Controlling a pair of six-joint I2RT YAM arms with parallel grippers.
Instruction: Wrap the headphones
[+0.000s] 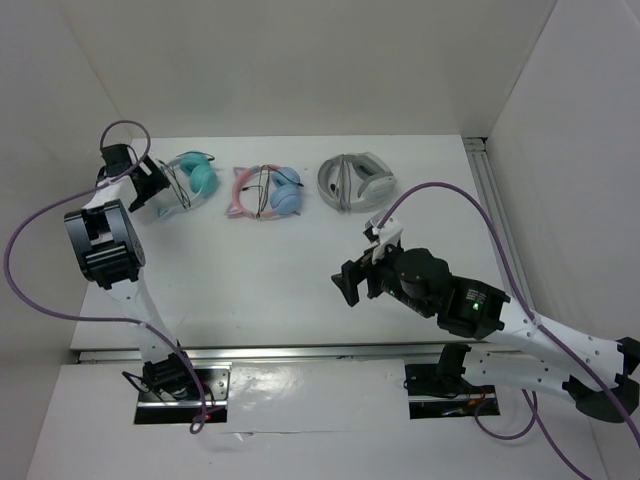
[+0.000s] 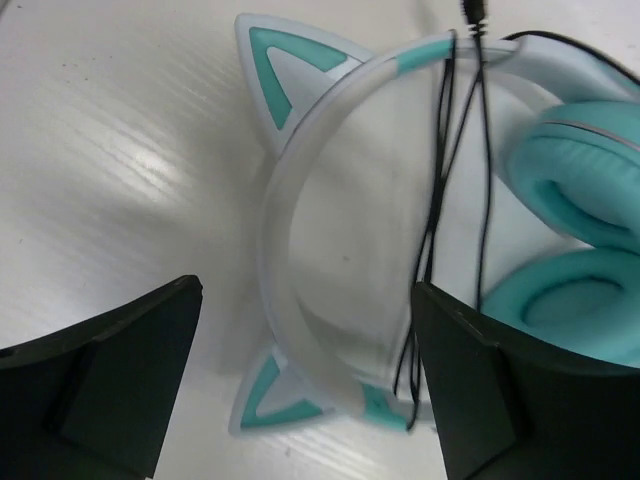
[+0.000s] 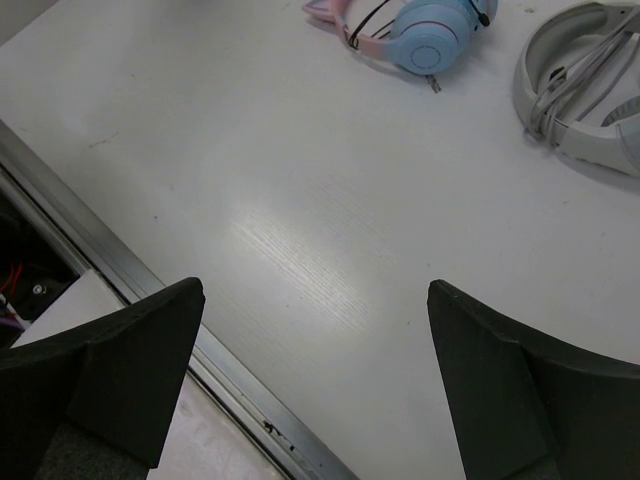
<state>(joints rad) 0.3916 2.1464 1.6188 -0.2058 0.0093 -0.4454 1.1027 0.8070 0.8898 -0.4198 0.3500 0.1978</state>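
Observation:
The teal headphones (image 1: 190,182) lie at the back left of the table. In the left wrist view their white-and-teal cat-ear headband (image 2: 300,250) arcs between my fingers, with round teal earcups (image 2: 575,250) at the right and the thin black cable (image 2: 440,200) wound across the band. My left gripper (image 1: 150,185) is open, its jaws on either side of the headband and not touching it (image 2: 305,390). My right gripper (image 1: 360,270) is open and empty over bare table near the front edge (image 3: 315,380).
Pink-and-blue cat-ear headphones (image 1: 265,192) lie mid-back and show in the right wrist view (image 3: 415,30). Grey-and-white headphones (image 1: 355,180) lie to their right (image 3: 585,85). A metal rail (image 3: 150,305) runs along the table's front edge. White walls enclose the table.

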